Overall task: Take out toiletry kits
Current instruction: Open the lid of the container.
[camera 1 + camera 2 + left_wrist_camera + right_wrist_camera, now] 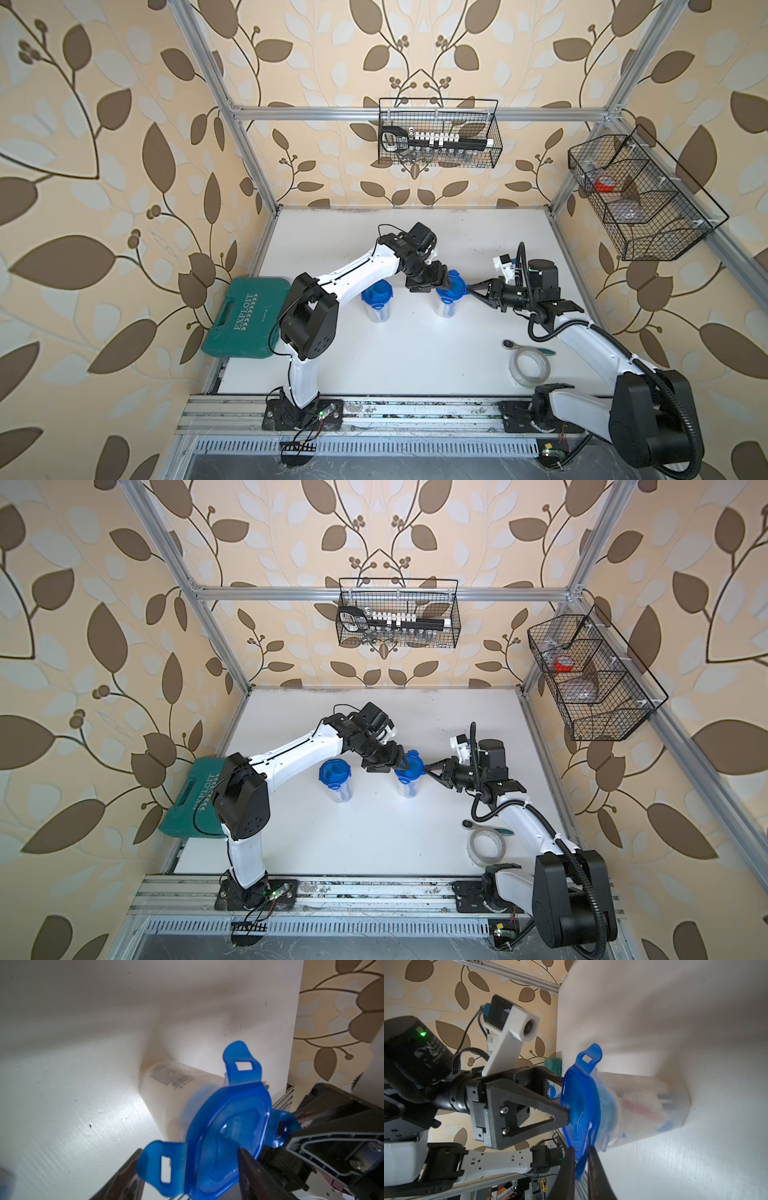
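Blue tab (581, 1167) pinched by R gripper (471, 287); L gripper (445, 286) half-open, tips on lid (226, 1126). Kit (643, 1105) likely light, slick: grip pieces mid-body.

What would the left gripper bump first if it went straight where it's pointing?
The blue lid on the jar straight ahead. The left gripper seems to touch the lid's top with its tips, though contact is hard to confirm.

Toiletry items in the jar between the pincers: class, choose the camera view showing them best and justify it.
Right wrist view: the toiletry items show as white, red and blue shapes through the clear jar. Left wrist view: only the jar's printed side and blue lid. In both top views the small jar's contents are unreadable.
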